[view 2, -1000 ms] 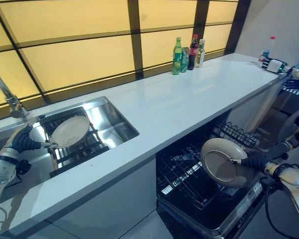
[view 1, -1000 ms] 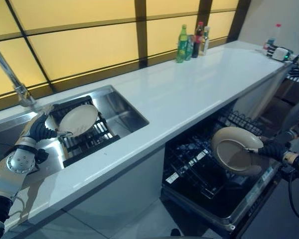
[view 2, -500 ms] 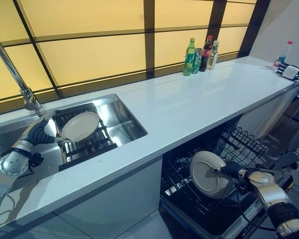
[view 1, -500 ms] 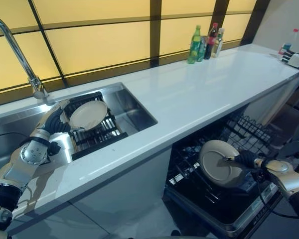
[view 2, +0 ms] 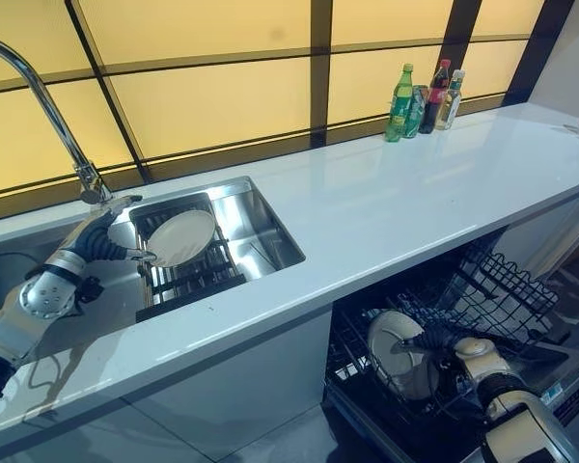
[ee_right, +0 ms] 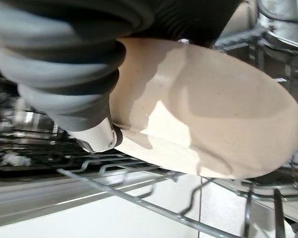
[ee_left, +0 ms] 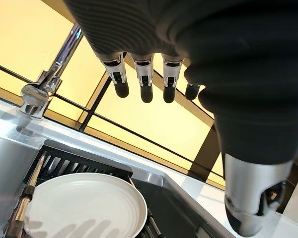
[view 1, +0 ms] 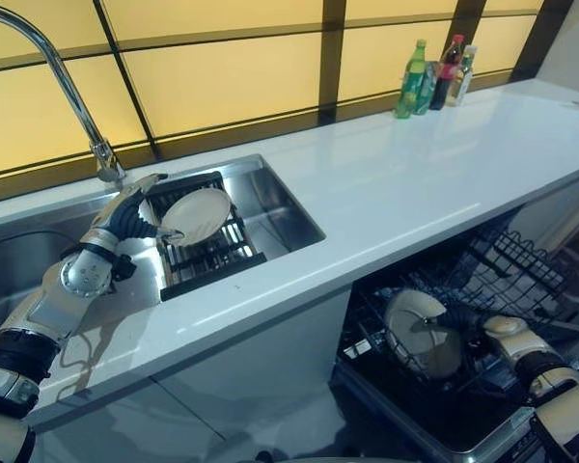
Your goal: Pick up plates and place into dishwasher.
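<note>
Lowered since a moment ago: right hand [view 1: 473, 323] gripping beige plate [view 1: 420, 333], now down in dishwasher rack [view 1: 521, 275], nearly placed. Left hand [view 1: 130, 207] open beside white plate [view 1: 195, 214] on sink rack [view 1: 207, 260].

I count two plates: a white plate [view 1: 197, 213] just past my left hand [view 1: 135, 214] and a cream plate [view 1: 420, 331] at my right hand [view 1: 475, 323]. Three bottles [view 1: 434, 76] stand well beyond both hands. There is one tap [view 1: 72, 96] near my left hand.
</note>
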### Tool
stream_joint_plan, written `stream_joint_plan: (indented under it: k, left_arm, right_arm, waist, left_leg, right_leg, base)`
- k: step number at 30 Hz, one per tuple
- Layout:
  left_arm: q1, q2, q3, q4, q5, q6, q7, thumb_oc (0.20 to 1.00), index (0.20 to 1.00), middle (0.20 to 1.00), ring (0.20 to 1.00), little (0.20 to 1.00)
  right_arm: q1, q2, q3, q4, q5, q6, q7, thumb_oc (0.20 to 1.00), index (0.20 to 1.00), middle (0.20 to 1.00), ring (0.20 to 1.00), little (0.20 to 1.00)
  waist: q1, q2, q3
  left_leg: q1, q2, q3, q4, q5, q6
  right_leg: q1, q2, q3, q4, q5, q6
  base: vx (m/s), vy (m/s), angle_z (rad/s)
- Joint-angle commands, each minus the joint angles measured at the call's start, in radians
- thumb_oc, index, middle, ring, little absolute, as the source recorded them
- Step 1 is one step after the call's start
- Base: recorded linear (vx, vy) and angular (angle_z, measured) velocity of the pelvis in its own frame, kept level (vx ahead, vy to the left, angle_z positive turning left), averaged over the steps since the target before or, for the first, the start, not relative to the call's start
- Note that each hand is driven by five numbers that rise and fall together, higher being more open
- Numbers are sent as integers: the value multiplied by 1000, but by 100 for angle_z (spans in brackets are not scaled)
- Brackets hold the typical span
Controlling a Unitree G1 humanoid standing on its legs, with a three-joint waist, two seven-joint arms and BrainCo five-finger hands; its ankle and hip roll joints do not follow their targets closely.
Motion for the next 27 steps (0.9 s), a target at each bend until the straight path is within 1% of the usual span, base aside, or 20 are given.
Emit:
stream_joint_plan:
  k: [1, 7, 11, 14, 15, 17, 20, 22, 23, 26, 27]
  left_arm:
    - [-141, -1, -27, -9, -48, -28, 32, 1000, 1000, 1000, 1000, 1000]
    - [-157, 0, -33, -26, -56, -24, 36, 1000, 1000, 1000, 1000, 1000]
    - [-157, 0, -38, -30, -61, -27, 36, 1000, 1000, 1000, 1000, 1000]
    - [-155, -9, -44, -33, -47, -25, 38, 1000, 1000, 1000, 1000, 1000]
    - [-154, -9, -46, -31, -42, -25, 39, 1000, 1000, 1000, 1000, 1000]
    - [-152, -5, -48, -30, -42, -23, 28, 1000, 1000, 1000, 1000, 1000]
    - [-131, 5, -40, -51, -36, -5, 20, 1000, 1000, 1000, 1000, 1000]
    - [-104, 21, -17, -64, -33, 10, 12, 1000, 1000, 1000, 1000, 1000]
    - [-95, 26, -11, -68, -34, 14, 12, 1000, 1000, 1000, 1000, 1000]
    - [-58, 43, 27, -65, -30, 31, 9, 1000, 1000, 1000, 1000, 1000]
    - [-38, 51, 48, -63, -23, 38, 5, 1000, 1000, 1000, 1000, 1000]
  right_arm:
    - [-140, -4, 90, 59, -49, -66, -18, 200, 200, 200, 200, 200]
    - [-150, 7, 109, 83, -70, -68, -4, 200, 200, 200, 200, 200]
    - [-156, 9, 113, 86, -75, -84, -20, 200, 200, 200, 200, 200]
    - [-166, 9, 105, 73, -40, -97, -52, 200, 200, 200, 200, 200]
    - [-168, 8, 99, 69, -36, -102, -64, 1000, 1000, 1000, 1000, 1000]
    - [-165, 5, 87, 54, -19, -107, -84, 1000, 1000, 1000, 1000, 1000]
    - [-142, -23, 58, -9, -3, -117, -112, 1000, 1000, 1000, 1000, 1000]
    - [-112, -74, 31, -95, -18, -134, -162, 1000, 1000, 1000, 1000, 1000]
    - [-103, -90, 26, -127, -21, -132, -173, 1000, 1000, 1000, 1000, 1000]
    - [-46, -169, -10, -314, -46, -98, -252, 1000, 1000, 1000, 1000, 1000]
    - [-8, -201, -37, -405, -56, -69, -277, 1000, 1000, 1000, 1000, 1000]
  waist:
    - [26, 2, 25]
    - [25, 17, 46]
    - [22, 25, 53]
    - [17, 33, 56]
    - [15, 35, 57]
    - [10, 37, 54]
    - [2, 35, 51]
    - [-9, 32, 50]
    - [-12, 30, 50]
    - [-33, 23, 51]
    - [-44, 19, 52]
  left_leg:
    - [-33, -74, -10, 8, -47, 50]
    - [-46, -76, -11, 8, -40, 47]
    - [-50, -78, -7, 8, -38, 45]
    - [-50, -80, -5, 8, -36, 45]
    - [-50, -81, -3, 8, -36, 44]
    - [-47, -81, 1, 8, -36, 44]
    - [-43, -83, 4, 8, -38, 43]
    - [-40, -86, 5, 8, -40, 44]
    - [-38, -86, 6, 8, -41, 45]
    - [-33, -86, 16, 8, -44, 46]
    - [-30, -86, 21, 8, -46, 47]
  right_leg:
    - [19, -42, -1, 9, -53, 62]
    - [8, -45, 4, 9, -50, 58]
    - [2, -47, 6, 9, -48, 57]
    - [1, -47, 10, 9, -46, 54]
    - [1, -47, 11, 9, -46, 53]
    - [2, -47, 13, 9, -45, 53]
    - [5, -47, 15, 9, -45, 54]
    - [5, -44, 20, 9, -43, 57]
    - [5, -44, 21, 9, -43, 57]
    - [7, -42, 26, 9, -43, 61]
    - [8, -40, 30, 9, -42, 62]
  base:
    - [0, 0, 0]
    - [-35, 1, -1]
    - [0, 0, 0]
    - [-2, 22, 0]
    - [5, 38, 0]
    - [0, 0, 0]
    - [10, 8, 0]
    - [33, 21, 1]
    - [36, 18, 2]
    - [40, 17, 0]
    - [37, 9, -2]
